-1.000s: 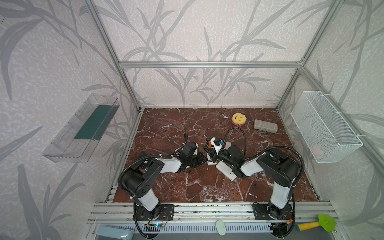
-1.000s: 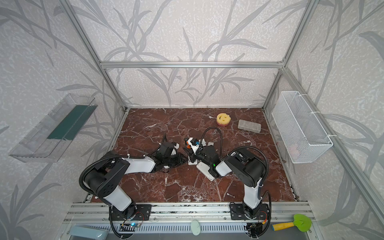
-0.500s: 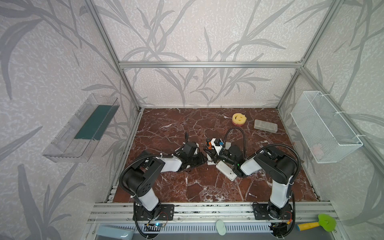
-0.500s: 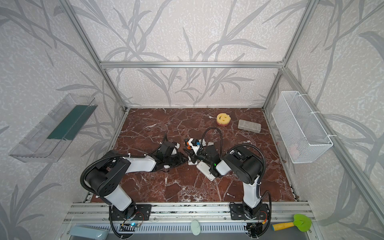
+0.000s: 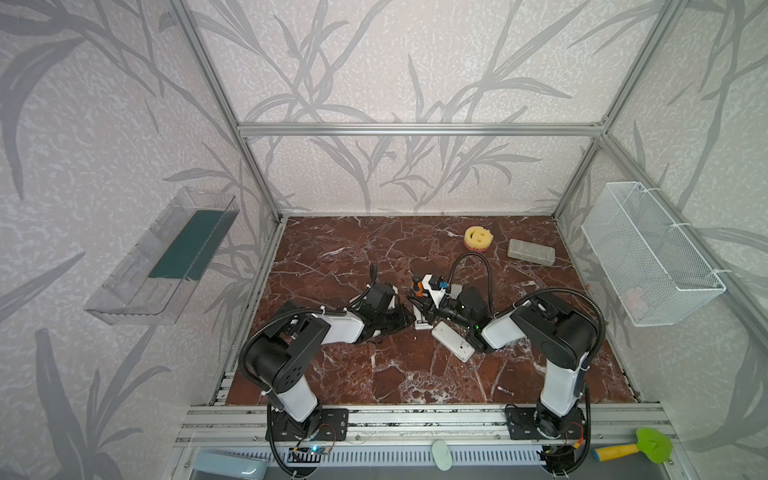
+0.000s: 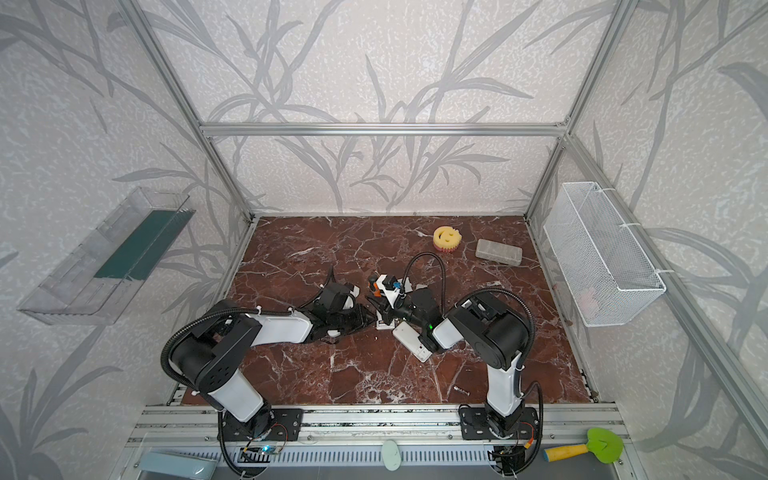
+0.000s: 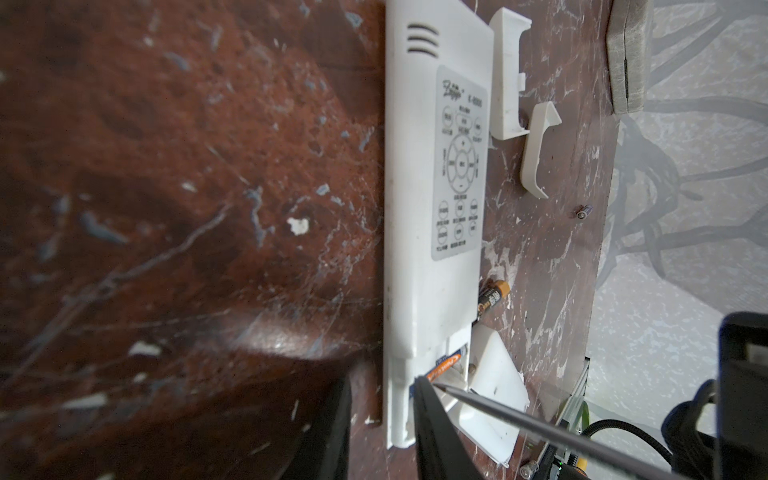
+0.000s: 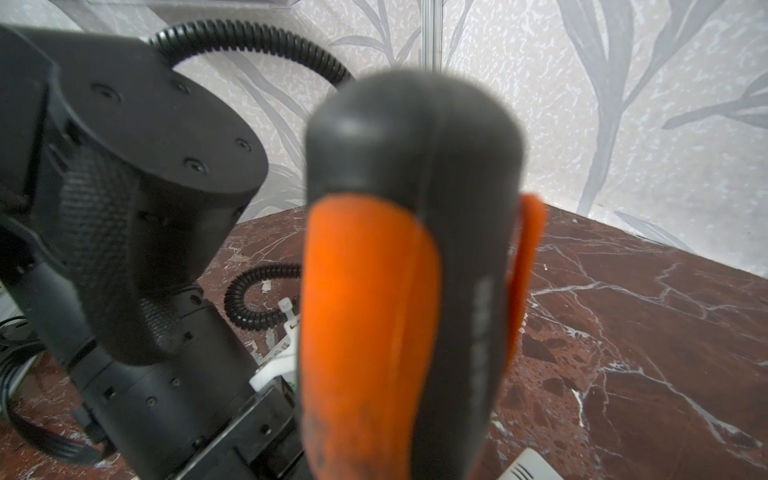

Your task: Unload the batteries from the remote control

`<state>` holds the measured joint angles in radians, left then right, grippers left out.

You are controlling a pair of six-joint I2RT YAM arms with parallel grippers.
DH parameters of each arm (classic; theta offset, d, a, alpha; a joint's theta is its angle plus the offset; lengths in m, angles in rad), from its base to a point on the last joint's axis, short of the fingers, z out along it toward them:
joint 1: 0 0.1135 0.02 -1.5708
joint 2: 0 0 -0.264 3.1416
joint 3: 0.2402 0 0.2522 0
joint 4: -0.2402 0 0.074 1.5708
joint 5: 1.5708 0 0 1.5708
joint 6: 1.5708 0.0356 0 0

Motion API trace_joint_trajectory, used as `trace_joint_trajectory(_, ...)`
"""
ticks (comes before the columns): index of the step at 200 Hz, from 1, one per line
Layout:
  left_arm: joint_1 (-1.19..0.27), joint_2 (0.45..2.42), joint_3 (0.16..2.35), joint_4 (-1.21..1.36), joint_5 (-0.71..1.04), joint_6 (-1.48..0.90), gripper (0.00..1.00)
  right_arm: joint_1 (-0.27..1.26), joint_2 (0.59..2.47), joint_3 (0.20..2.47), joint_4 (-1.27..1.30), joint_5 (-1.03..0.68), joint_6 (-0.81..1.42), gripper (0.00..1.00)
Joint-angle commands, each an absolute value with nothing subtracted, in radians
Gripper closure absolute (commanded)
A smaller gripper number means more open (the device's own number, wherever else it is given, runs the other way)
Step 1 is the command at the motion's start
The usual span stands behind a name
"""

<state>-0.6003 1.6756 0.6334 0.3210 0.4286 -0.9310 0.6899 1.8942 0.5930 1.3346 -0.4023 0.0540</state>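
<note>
Right hand [image 5: 422, 293] clenched on screwdriver [image 8: 374, 311], left hand [image 7: 380, 386] grip unclear at remote [image 7: 432, 166], loose battery [image 7: 491, 297], white covers [image 7: 507, 83] just beside

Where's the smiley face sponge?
In both top views the yellow smiley sponge sits far back on the right, just left of the grey block.

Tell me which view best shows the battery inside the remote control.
Left wrist view: the battery lies in the open remote control, label visible. Both top views cannot resolve it; the right wrist view shows mostly the screwdriver handle.
</note>
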Motion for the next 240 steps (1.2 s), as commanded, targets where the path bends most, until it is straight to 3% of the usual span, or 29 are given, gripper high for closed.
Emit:
trace_joint_trajectory(1, -0.598, 1.688, 0.642, 0.313, 0.428, -0.919, 0.72, 0.683, 1.89, 0.62, 1.386, -0.417, 0.043, 1.0)
trace_joint_trajectory(113, -0.598, 1.7, 0.65, 0.313, 0.431, -0.921, 0.72, 0.666, 1.965, 0.606, 1.408, -0.524, 0.006, 1.0)
trace_joint_trajectory(167, -0.586, 1.658, 0.655, 0.292, 0.431, -0.879, 0.71, 0.642, 1.893, 0.624, 1.404, -0.521, 0.093, 1.0)
trace_joint_trajectory(209, -0.563, 1.555, 0.694, 0.234, 0.43, -0.7, 0.69, 0.635, 1.687, 0.621, 1.192, -0.398, 0.149, 1.0)
trace_joint_trajectory(240, -0.561, 1.562, 0.797, 0.154, 0.388, -0.58, 0.67, 0.636, 1.488, 0.629, 0.841, -0.149, 0.162, 1.0)
